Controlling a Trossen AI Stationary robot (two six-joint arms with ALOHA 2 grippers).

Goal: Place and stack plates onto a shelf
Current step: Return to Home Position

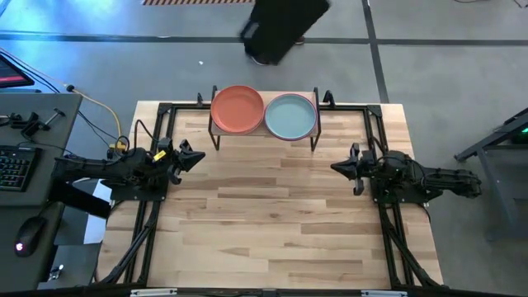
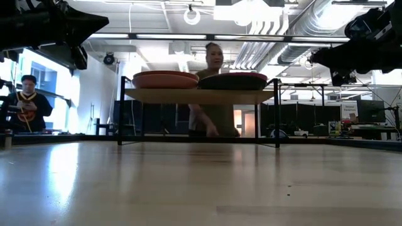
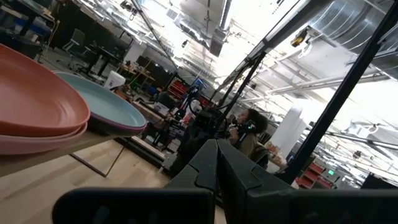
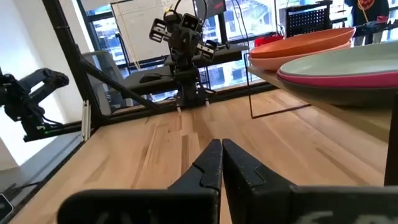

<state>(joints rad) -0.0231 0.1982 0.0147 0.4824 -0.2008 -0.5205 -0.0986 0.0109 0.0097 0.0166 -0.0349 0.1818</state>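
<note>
Light-wood shelf (image 2: 200, 95) w/ round orange-red matte plate (image 1: 238, 109) & pale teal plate (image 1: 290, 115) topping stacks. Closed, empty: left gripper (image 1: 191, 157), right gripper (image 1: 337, 167).

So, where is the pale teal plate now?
In the high view, the pale teal plate tops the right-hand stack on the shelf at the far edge of the table, beside the orange-red plate.

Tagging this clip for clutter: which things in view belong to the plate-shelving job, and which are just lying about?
Job: shelf, orange-red plate and pale teal plate topping its two stacks, magenta plate under the teal; left gripper, right gripper, both shut.
Lying about: keyboard, mouse, black case, person behind the shelf.
</note>
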